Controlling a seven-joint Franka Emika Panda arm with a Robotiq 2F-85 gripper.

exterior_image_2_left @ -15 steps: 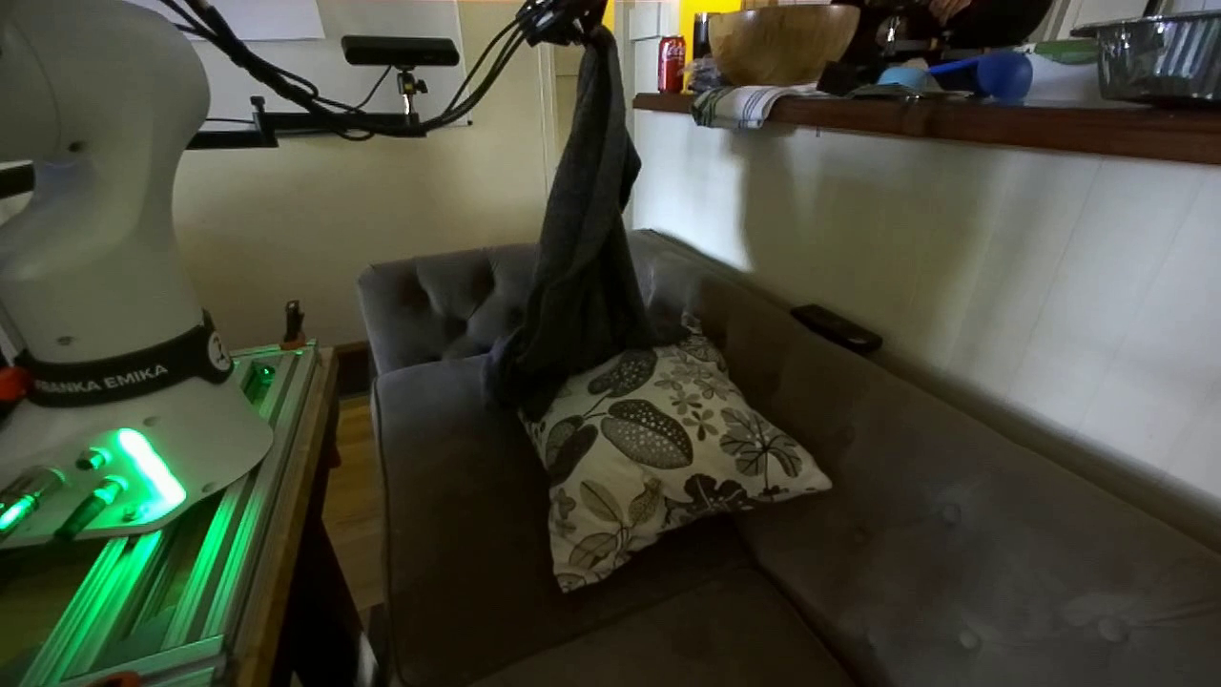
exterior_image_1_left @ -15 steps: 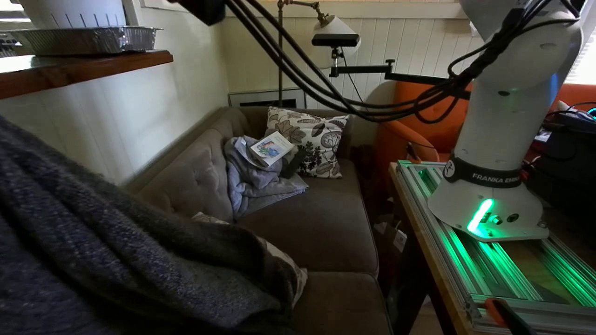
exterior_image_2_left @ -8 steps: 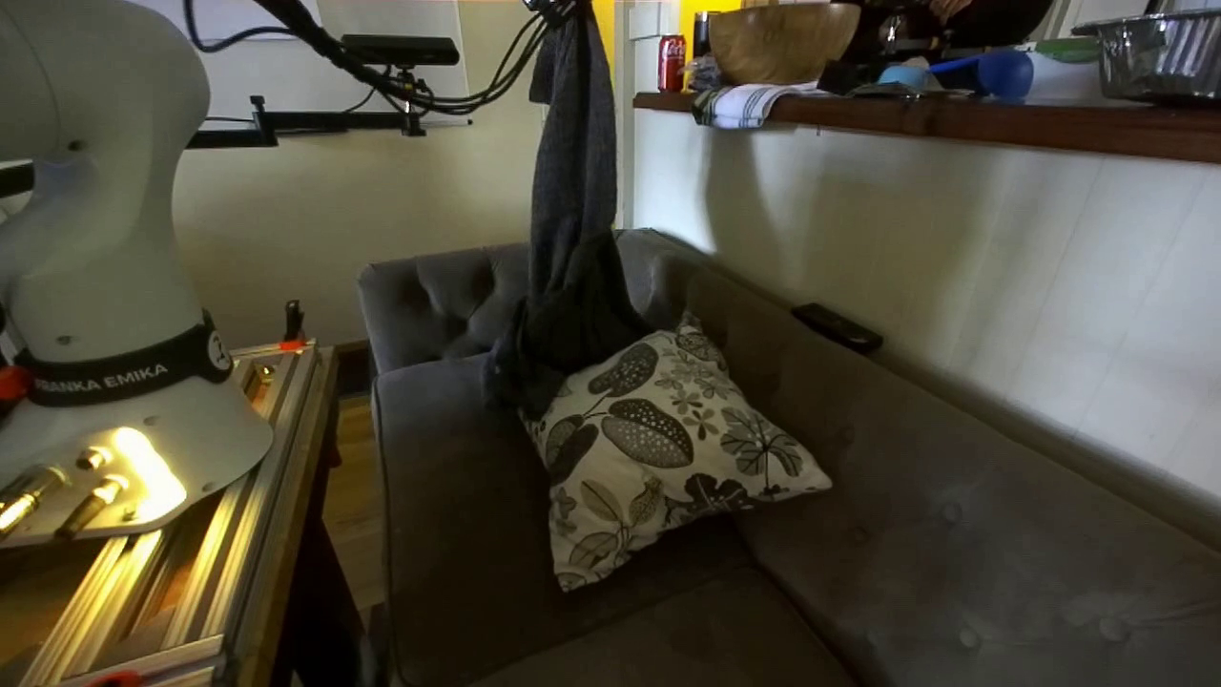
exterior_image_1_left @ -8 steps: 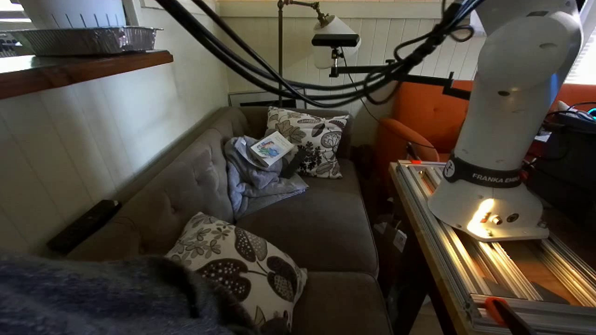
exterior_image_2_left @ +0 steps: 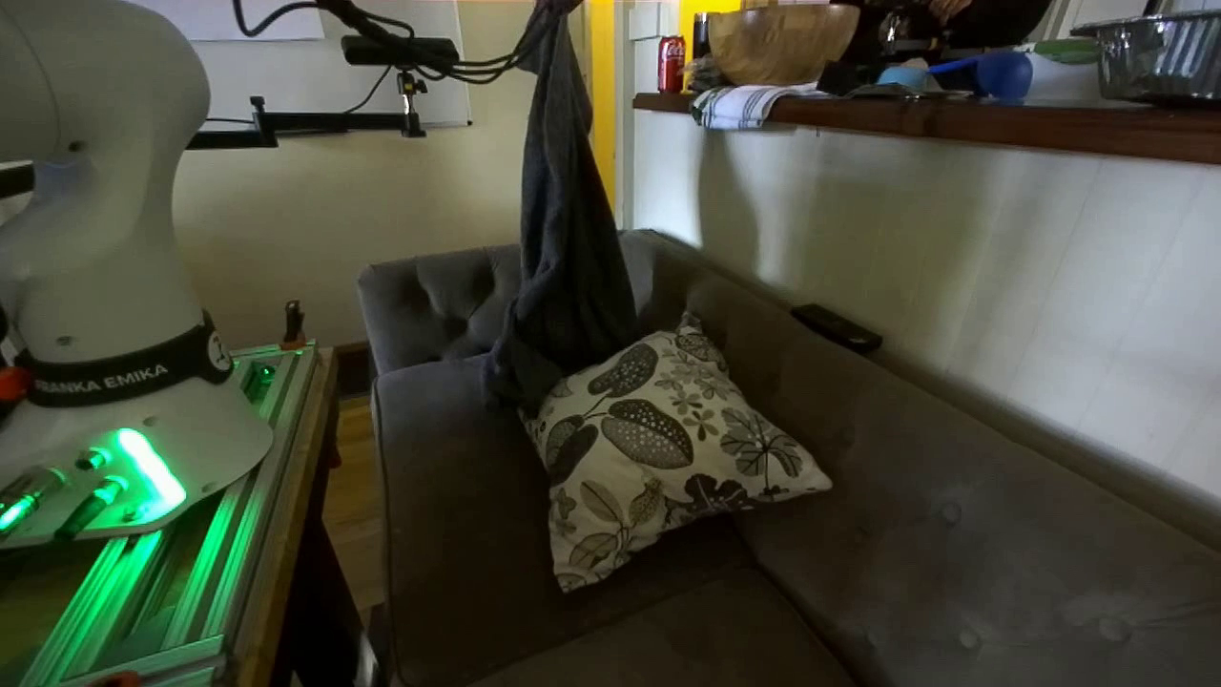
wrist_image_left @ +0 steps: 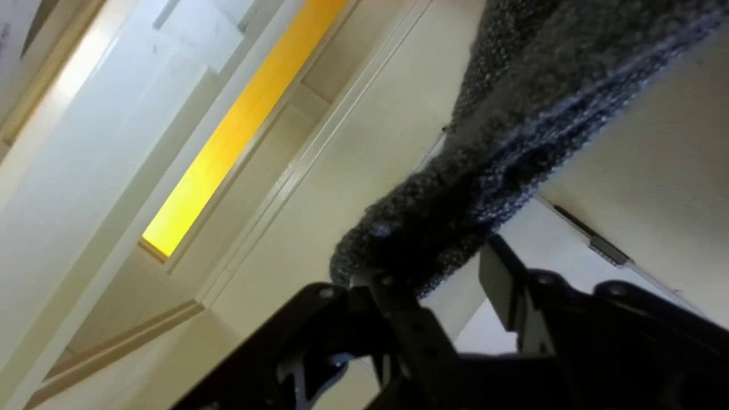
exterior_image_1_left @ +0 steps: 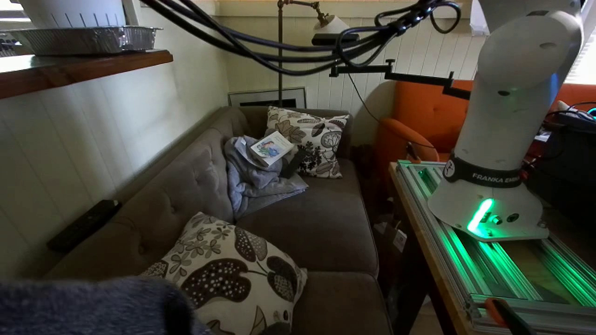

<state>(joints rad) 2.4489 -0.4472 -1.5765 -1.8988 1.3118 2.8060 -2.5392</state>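
A dark grey blanket (exterior_image_2_left: 572, 239) hangs from above the frame in an exterior view, its lower end on the sofa seat and against a leaf-patterned pillow (exterior_image_2_left: 658, 448). The blanket (exterior_image_1_left: 88, 307) fills the lower left corner in an exterior view, partly covering the pillow (exterior_image_1_left: 242, 274). In the wrist view my gripper (wrist_image_left: 438, 265) has its fingers apart. The blanket (wrist_image_left: 512, 125) lies over the left fingertip. The right fingertip is close to its edge, with an open gap between the fingers. The gripper is out of frame in both exterior views.
A grey sofa (exterior_image_2_left: 458, 534) stands beside the robot's table (exterior_image_1_left: 419, 242). A black remote (exterior_image_2_left: 837, 327) lies on the sofa back. A shelf (exterior_image_2_left: 916, 122) holds a wooden bowl (exterior_image_2_left: 784, 46). A camera (exterior_image_2_left: 401, 51) sits on a bracket. A book (exterior_image_1_left: 271, 149) lies on a light grey blanket (exterior_image_1_left: 251, 186).
The dark blanket has shifted, uncovering more of the pillow and the remote. The gripper has risen out of frame. The cables have moved. The base light went green, yellow, then green.
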